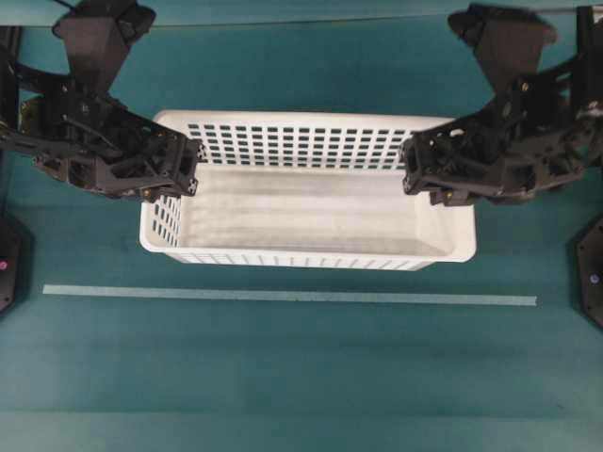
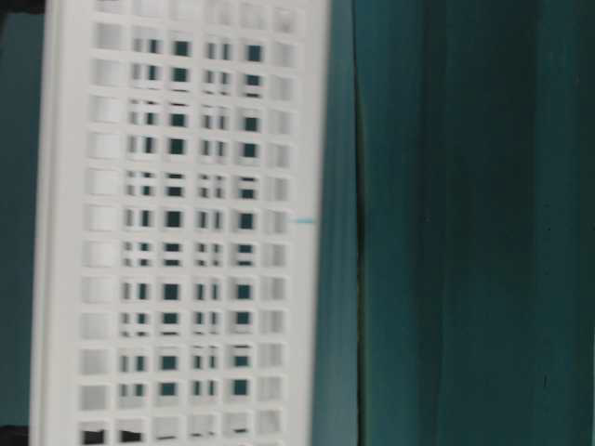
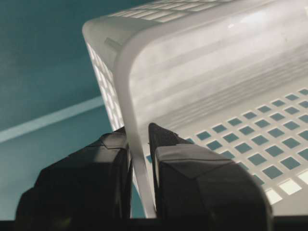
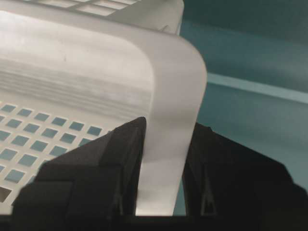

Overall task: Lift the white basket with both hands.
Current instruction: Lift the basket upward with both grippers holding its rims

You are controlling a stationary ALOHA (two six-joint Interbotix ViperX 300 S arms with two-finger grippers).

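The white basket (image 1: 311, 212), with perforated walls and a bare floor, sits between my two arms over the teal table. My left gripper (image 1: 188, 174) is at its left end wall. In the left wrist view this gripper (image 3: 139, 134) is shut on the thin rim of the basket (image 3: 202, 67), one finger inside and one outside. My right gripper (image 1: 412, 174) is at the right end wall. In the right wrist view it (image 4: 168, 130) is shut on the broad rim of the basket (image 4: 96, 62). The table-level view shows only a blurred holed wall of the basket (image 2: 177, 223).
A pale tape line (image 1: 283, 296) runs across the teal table in front of the basket. Dark arm bases stand at the left edge (image 1: 9, 264) and the right edge (image 1: 592, 273). Arm towers rise behind the basket's back corners.
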